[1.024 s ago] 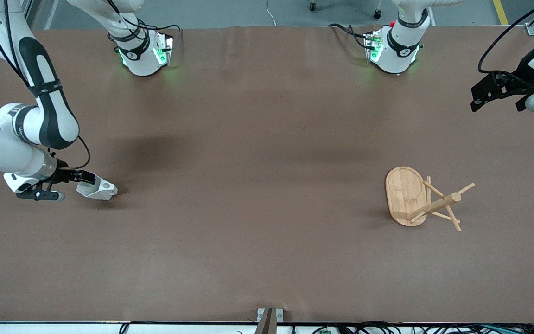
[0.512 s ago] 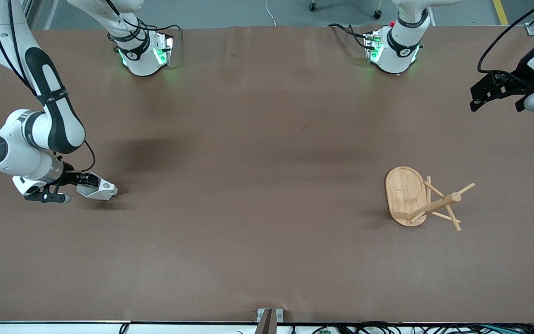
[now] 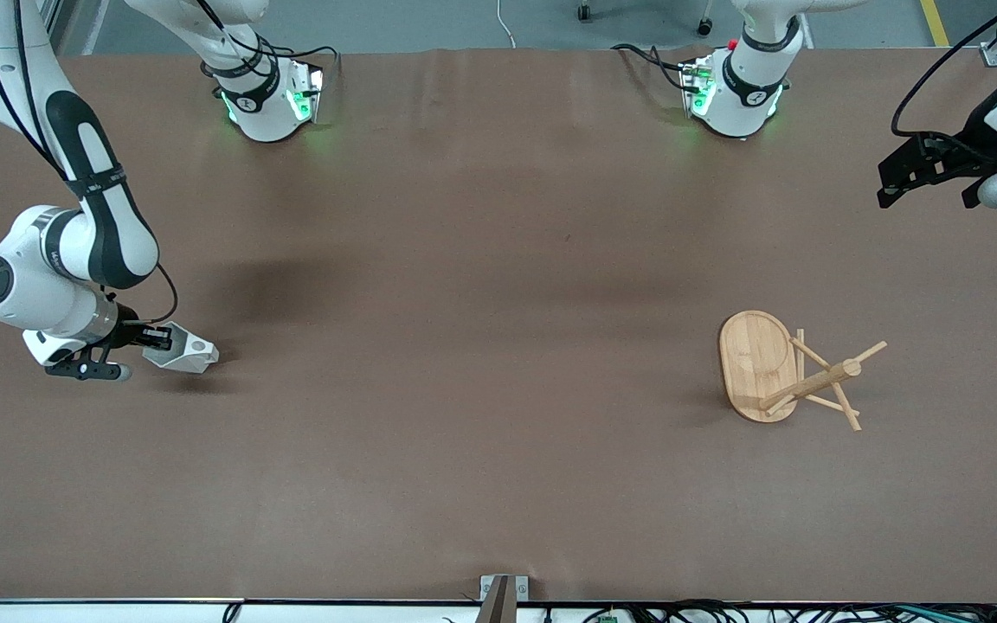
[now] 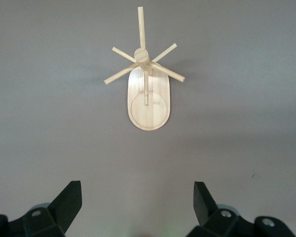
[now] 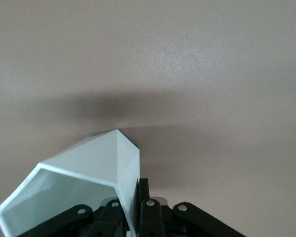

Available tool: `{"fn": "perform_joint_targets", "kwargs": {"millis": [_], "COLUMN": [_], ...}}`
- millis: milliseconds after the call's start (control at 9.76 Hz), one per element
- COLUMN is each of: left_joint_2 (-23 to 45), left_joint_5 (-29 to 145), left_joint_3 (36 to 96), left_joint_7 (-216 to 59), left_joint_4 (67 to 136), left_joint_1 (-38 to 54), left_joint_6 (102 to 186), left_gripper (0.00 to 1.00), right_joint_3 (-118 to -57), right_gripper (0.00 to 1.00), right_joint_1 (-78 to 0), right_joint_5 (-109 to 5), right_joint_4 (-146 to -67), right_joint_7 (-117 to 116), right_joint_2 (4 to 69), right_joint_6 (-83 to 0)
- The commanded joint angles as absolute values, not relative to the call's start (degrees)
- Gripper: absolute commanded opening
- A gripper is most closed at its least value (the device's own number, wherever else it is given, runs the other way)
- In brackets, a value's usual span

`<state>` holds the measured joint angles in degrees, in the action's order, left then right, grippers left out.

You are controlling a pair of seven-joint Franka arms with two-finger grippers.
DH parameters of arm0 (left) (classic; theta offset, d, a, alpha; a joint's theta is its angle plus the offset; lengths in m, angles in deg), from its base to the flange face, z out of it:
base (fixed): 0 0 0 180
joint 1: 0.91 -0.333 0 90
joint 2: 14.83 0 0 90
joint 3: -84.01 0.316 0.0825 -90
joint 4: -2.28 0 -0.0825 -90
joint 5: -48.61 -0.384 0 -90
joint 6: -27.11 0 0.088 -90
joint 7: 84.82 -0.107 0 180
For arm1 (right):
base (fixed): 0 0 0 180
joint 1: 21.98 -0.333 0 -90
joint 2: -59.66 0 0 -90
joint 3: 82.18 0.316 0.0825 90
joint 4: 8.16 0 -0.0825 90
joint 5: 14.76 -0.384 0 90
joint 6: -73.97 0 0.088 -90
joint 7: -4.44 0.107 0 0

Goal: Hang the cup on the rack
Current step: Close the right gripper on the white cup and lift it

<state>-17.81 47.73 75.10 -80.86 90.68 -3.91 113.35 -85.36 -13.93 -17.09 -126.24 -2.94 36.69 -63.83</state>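
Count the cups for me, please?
1: a small white faceted cup standing on the brown table at the right arm's end, pinched by the right gripper. None hangs on the bamboo rack.

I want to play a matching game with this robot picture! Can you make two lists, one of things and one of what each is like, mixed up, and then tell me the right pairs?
Things:
1. cup
2. rack
3. left gripper
4. right gripper

What it is like:
A. open, holding nothing, up over the left arm's end of the table
B. white, with flat angled sides, standing on the table
C. shut on the cup's wall
D. light wood, standing with pegs sticking out

Right pairs: 1-B, 2-D, 3-A, 4-C
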Motion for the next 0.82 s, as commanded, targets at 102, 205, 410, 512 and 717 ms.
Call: {"fn": "perform_joint_targets", "kwargs": {"millis": [102,205,410,512,717], "left_joint_2": [-16.41,-16.41,-16.41,-16.41,-16.32], "left_joint_5": [47.91,47.82,47.83,48.00,48.26], "left_joint_3": [74.78,74.78,74.78,74.78,74.78], "left_joint_7": [-81.66,-81.66,-81.66,-81.74,-81.74], "left_joint_4": [90.97,90.88,90.88,90.88,90.79], "left_joint_1": [-3.81,-3.64,-3.46,-3.55,-3.55], "left_joint_6": [112.18,112.18,112.18,112.18,112.18], "left_gripper": [1.00,1.00,1.00,1.00,1.00], "right_joint_3": [-84.91,-84.82,-84.56,-84.47,-84.30], "right_gripper": [0.01,0.01,0.01,0.01,0.01], "right_joint_1": [-13.89,-13.98,-14.16,-14.16,-14.24], "right_joint_5": [-17.92,-17.92,-18.18,-22.01,-32.64], "right_joint_4": [-125.85,-122.80,-111.49,-107.00,-102.05], "right_joint_7": [-4.08,-5.22,-4.53,-3.48,0.19], "right_joint_2": [36.72,37.50,37.78,38.12,38.83], "right_joint_6": [-61.75,-57.21,-40.55,-34.64,-27.05]}}
